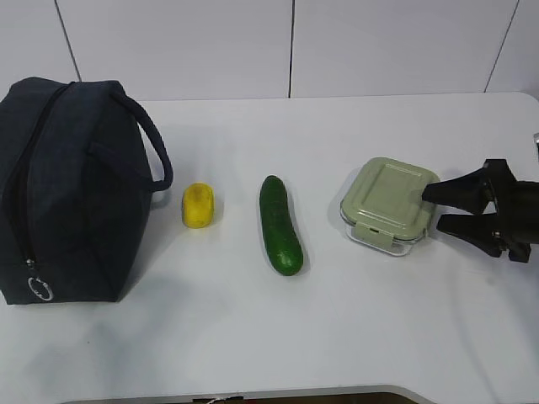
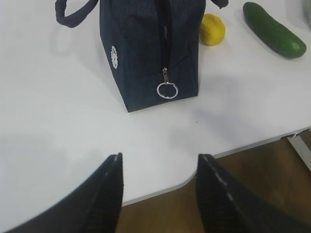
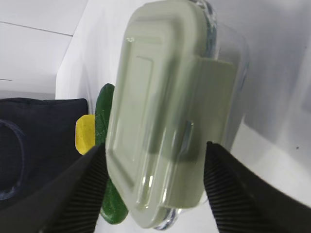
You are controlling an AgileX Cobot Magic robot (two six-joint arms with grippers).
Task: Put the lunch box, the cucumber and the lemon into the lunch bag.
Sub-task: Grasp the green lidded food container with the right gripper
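The navy lunch bag stands at the left with its zipper shut and the ring pull low on its near end. The lemon and the cucumber lie to its right. The lunch box with its sage-green lid sits right of the cucumber. My right gripper is open at the box's right edge. In the right wrist view the lunch box fills the space between its jaws. My left gripper is open and empty above the table's front edge, short of the bag.
The white table's front edge runs under the left gripper, with brown floor beyond. In the left wrist view the ring pull, lemon and cucumber show. A white wall stands behind the table.
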